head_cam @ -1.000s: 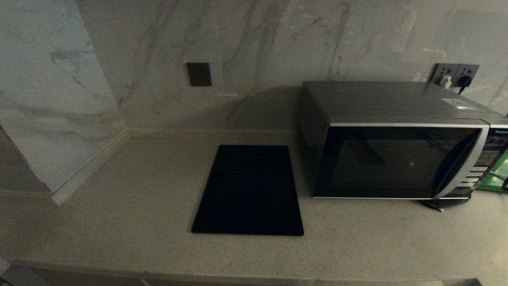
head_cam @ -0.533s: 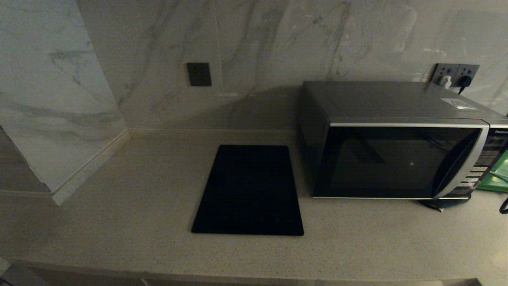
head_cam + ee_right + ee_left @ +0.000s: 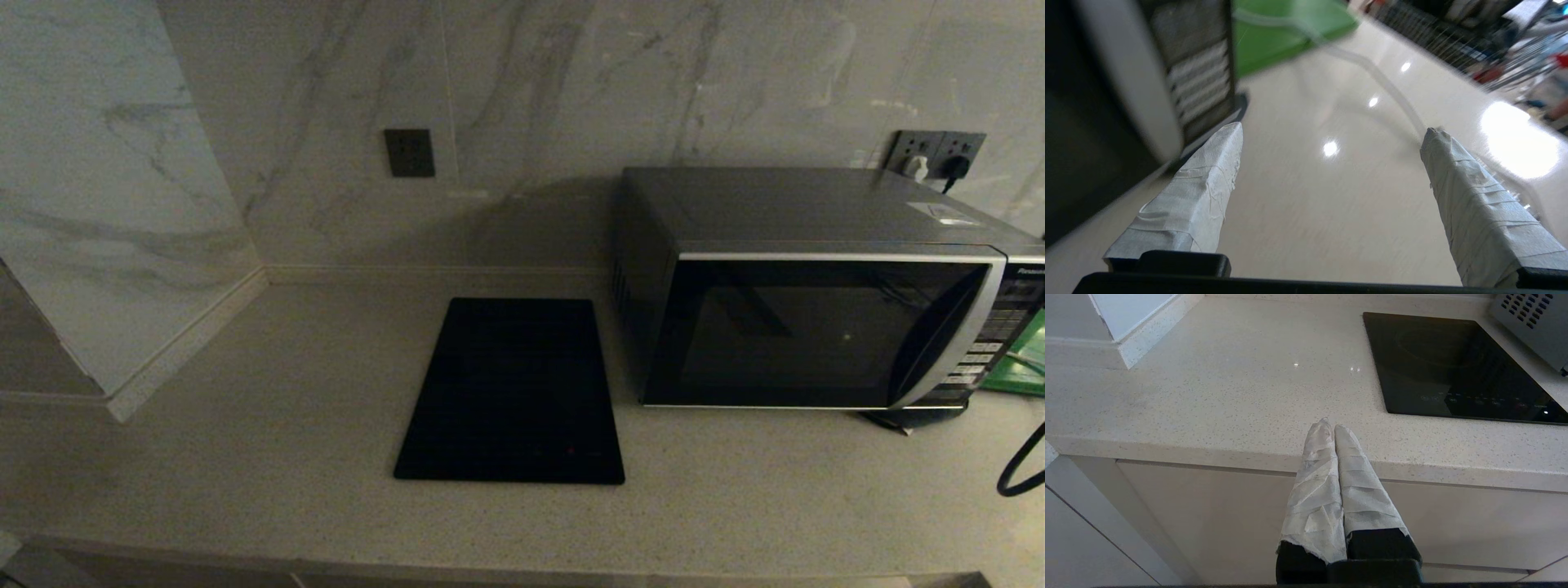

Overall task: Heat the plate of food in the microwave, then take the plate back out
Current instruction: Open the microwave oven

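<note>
The bench carries the microwave at its right, door closed, with a black cooktop just beside it on the left. The plate of food shows in no view. The right gripper hangs low over the bench by the microwave's button panel, its taped fingers spread wide and empty. The left gripper sits at the bench's front edge, well apart from the microwave, fingers pressed together on nothing
</note>
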Available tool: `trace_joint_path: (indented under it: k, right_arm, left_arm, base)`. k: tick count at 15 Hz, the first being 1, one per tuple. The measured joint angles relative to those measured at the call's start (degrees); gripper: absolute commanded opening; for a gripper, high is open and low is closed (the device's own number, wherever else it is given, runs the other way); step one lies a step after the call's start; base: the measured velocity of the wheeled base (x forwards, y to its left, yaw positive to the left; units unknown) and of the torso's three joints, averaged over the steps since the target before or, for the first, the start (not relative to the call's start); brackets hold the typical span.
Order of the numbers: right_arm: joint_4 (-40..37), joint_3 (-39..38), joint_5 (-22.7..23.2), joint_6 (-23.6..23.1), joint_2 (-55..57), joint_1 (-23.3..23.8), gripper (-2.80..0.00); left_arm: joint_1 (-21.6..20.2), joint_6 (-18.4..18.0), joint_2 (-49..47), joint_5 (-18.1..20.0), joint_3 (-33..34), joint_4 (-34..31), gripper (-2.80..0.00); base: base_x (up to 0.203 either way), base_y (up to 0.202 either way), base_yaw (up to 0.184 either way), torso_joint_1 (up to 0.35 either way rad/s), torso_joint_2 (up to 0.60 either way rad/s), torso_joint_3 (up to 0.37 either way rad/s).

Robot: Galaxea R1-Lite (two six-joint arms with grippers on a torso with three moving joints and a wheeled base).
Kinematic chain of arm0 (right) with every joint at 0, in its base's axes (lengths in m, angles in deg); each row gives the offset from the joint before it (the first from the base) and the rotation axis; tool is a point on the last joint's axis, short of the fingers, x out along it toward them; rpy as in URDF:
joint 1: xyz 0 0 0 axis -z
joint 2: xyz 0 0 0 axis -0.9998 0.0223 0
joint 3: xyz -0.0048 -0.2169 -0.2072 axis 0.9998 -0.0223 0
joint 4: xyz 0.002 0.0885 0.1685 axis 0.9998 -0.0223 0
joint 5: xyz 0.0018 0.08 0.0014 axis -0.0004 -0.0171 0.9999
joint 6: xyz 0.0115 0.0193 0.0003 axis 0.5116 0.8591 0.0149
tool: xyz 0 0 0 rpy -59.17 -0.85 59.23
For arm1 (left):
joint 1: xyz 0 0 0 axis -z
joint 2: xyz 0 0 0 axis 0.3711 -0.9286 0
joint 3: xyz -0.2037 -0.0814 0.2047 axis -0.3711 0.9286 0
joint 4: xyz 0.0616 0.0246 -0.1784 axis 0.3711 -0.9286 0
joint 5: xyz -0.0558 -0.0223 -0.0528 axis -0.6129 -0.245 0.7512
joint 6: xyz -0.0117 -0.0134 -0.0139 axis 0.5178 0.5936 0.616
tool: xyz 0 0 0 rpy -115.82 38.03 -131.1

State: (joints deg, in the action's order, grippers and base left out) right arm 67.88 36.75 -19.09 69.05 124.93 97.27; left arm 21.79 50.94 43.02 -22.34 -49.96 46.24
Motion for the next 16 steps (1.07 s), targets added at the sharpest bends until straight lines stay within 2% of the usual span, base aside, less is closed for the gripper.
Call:
trace_joint_path:
  k: [6, 11, 16]
  right_arm:
    - [1.53, -0.22, -1.62, 5.93, 4.36, -4.12, 0.00]
    - [3.40, 1.54, -3.44, 6.39, 8.17, -6.86, 0.00]
    - [3.32, 3.73, -3.39, 7.34, 12.79, -7.28, 0.00]
  left_arm:
    - [0.01, 0.02, 0.00, 0.01, 0.00, -0.01, -2.80]
    - [0.02, 0.00, 0.00, 0.01, 0.00, -0.01, -2.80]
    - [0.00, 0.00, 0.00, 0.03, 0.00, -0.03, -2.80]
  base:
    - [0.000, 0.000, 0.000, 0.000, 0.00, 0.000]
    - [0.000, 0.000, 0.000, 0.000, 0.00, 0.000]
    - [0.000, 0.000, 0.000, 0.000, 0.00, 0.000]
